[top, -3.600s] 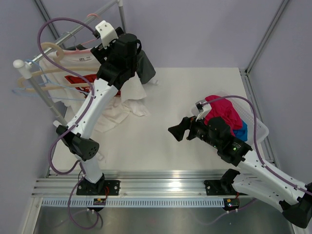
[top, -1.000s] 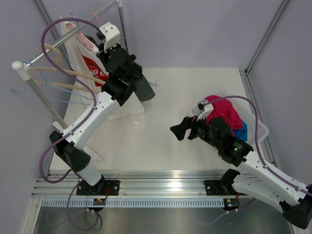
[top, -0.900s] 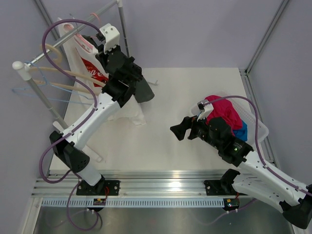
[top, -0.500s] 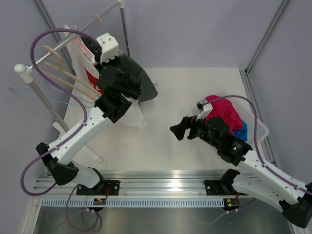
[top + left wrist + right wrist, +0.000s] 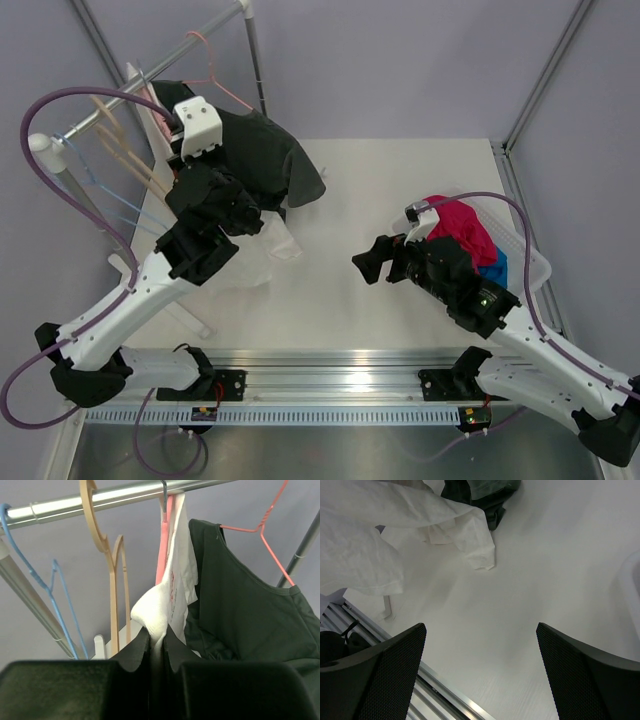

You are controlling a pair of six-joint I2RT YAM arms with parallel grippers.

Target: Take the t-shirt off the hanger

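Observation:
The white t-shirt [image 5: 172, 587] hangs bunched on the salmon-pink hanger [image 5: 161, 555], which hooks onto the metal rail [image 5: 100, 497]. My left gripper [image 5: 157, 636] is shut on a fold of the shirt's white cloth just below the hanger. In the top view the left gripper [image 5: 180, 135] sits up at the rack, and the shirt's lower part [image 5: 262, 250] trails onto the table. My right gripper [image 5: 368, 265] is open over the table's middle, nothing between its fingers, with the t-shirt's loose end [image 5: 370, 555] ahead of it.
A dark grey t-shirt [image 5: 240, 615] hangs on a thin pink wire hanger [image 5: 265, 535] right beside the white one. Beige wooden hangers [image 5: 107, 555] and a blue wire hanger [image 5: 50, 595] share the rail. A white basket [image 5: 535, 265] with magenta cloth [image 5: 460, 230] stands at the right.
My left arm has swung left and nearer along the rack and now grips the white cloth. The shirt's red graphic is now hidden and more dark grey shirt shows. The right arm has barely moved.

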